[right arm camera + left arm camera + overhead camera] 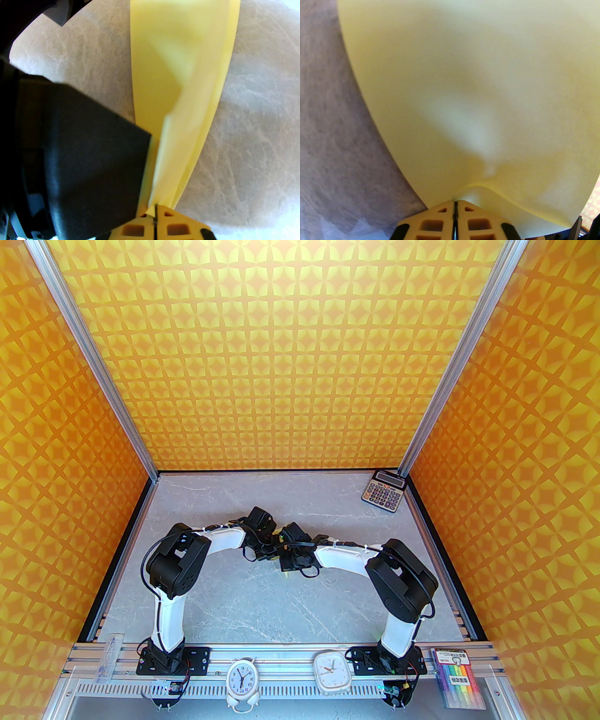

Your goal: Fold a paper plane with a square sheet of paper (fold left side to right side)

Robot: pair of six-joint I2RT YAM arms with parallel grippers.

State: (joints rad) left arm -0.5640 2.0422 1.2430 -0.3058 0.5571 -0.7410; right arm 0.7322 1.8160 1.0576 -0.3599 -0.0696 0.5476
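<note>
While pinching paper [464,82] w/ L gripper [454,205] & R gripper [153,208], both shut on it: long axis straight out from R tips, arms equally close.

Pale yellow paper sheet [464,82] matt and smooth, softly creased, left gripper [455,204] in tan matt plastic, worktop [262,596] grey marbled stone look, arm shells [169,615] glossy white plastic, brushed aluminium rails [281,655]

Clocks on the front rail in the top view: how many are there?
2. The round clock stands on the front rail, nearer the left arm; the square clock stands beside it, nearer the right arm. The arms may hide more.
</note>
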